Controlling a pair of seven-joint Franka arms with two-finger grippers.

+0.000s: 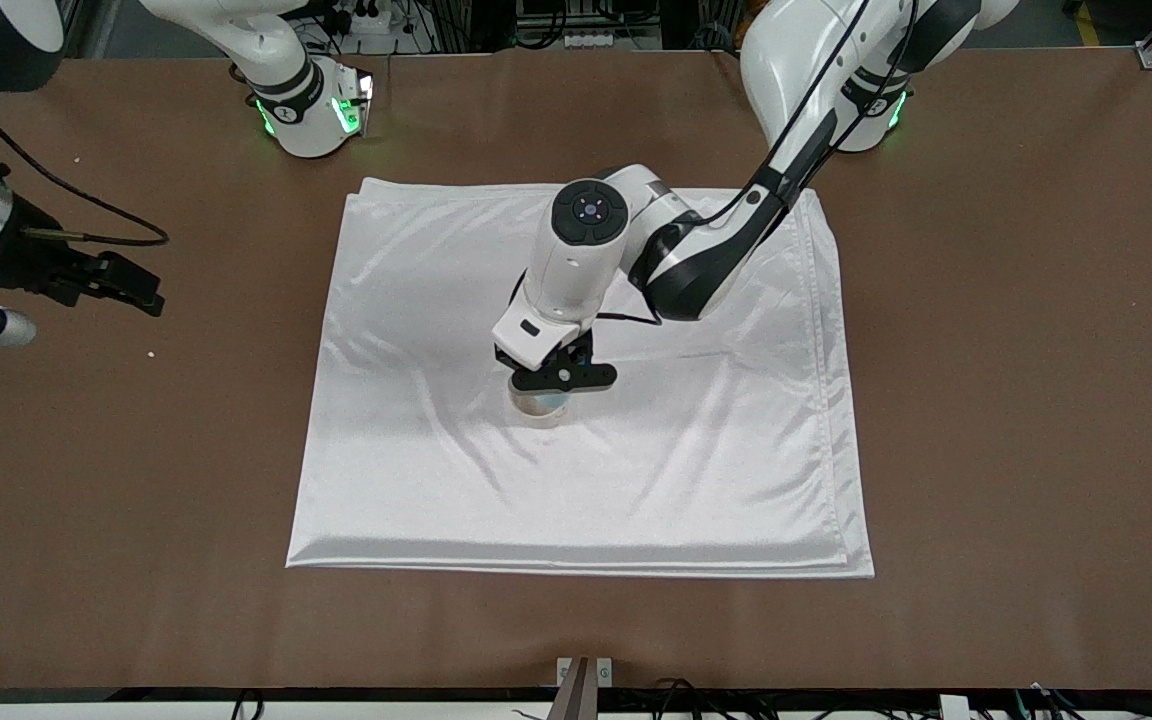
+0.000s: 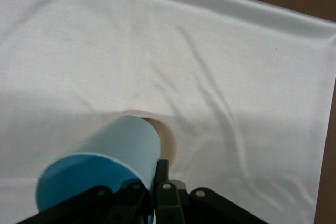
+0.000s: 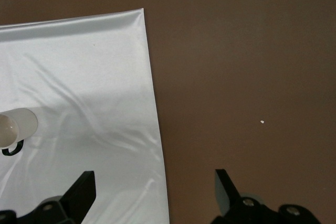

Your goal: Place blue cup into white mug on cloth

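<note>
Blue cup (image 2: 100, 163), pinched by left claw (image 2: 157, 192), hangs over white mug (image 2: 167, 139), frame centre on cloth (image 2: 220, 61); lower it straight, then let go. Right claw (image 3: 155, 192) waits spread over desk (image 3: 241, 66).

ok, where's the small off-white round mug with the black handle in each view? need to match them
Front view: off-white mug on the shiny white folded cloth, mostly hidden under the left gripper.
Left wrist view: only its rim shows, past the light-blue cup that gripper holds.
Right wrist view: mug on the cloth, cut by the picture's edge.
Shared landmark: that cloth.
</note>
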